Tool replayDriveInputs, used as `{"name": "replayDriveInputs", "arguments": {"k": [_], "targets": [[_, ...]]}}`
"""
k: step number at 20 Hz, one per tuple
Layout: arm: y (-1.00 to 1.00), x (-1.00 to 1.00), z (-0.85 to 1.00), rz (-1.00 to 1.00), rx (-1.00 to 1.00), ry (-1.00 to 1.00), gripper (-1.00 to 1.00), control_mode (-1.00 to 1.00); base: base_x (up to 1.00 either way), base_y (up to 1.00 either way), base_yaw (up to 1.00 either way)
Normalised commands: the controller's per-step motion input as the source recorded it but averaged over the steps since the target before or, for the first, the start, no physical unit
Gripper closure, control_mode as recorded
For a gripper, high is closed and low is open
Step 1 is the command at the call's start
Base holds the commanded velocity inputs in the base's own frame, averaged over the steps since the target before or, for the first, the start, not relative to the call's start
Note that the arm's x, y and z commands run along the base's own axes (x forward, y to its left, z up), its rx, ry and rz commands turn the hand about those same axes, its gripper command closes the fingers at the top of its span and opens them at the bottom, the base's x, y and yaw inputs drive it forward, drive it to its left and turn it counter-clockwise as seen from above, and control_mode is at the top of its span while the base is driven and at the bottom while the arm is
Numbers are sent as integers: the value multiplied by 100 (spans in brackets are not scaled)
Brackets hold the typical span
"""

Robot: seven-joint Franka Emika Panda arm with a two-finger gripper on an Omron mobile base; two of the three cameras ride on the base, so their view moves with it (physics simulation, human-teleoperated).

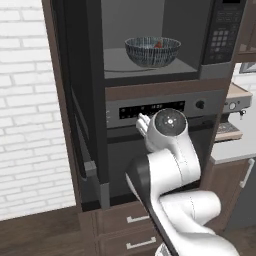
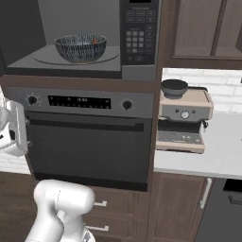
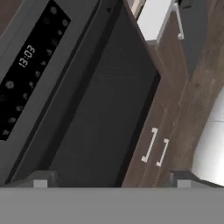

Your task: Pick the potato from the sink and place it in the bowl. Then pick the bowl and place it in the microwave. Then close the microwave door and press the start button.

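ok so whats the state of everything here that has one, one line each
microwave door: swung open to the left
microwave: cavity open
bowl: upright on the turntable inside the microwave
potato: lying in the bowl
oven: door shut, display lit
drawers: shut
gripper: open, holding nothing, facing the oven front

Both base views face the microwave [image 1: 165, 40] and oven [image 2: 90, 137] from opposite sides — hand view hugs the oven.
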Motion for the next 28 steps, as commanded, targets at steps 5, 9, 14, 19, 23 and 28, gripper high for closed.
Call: {"name": "replayDriveInputs", "arguments": {"k": [5, 9, 14, 19, 23, 28], "targets": [[63, -70, -51, 0, -6, -2, -100, -100, 0, 0, 0], [52, -67, -57, 0, -5, -3, -100, -100, 0, 0, 0], [22, -99, -69, 8, -4, -14, -100, -100, 0, 0, 0], [73, -58, -39, 14, -6, -27, -100, -100, 0, 0, 0], [100, -25, -6, 10, -17, -35, -100, -100, 0, 0, 0], [100, 12, 36, -4, -16, -23, -100, -100, 0, 0, 0]]}}
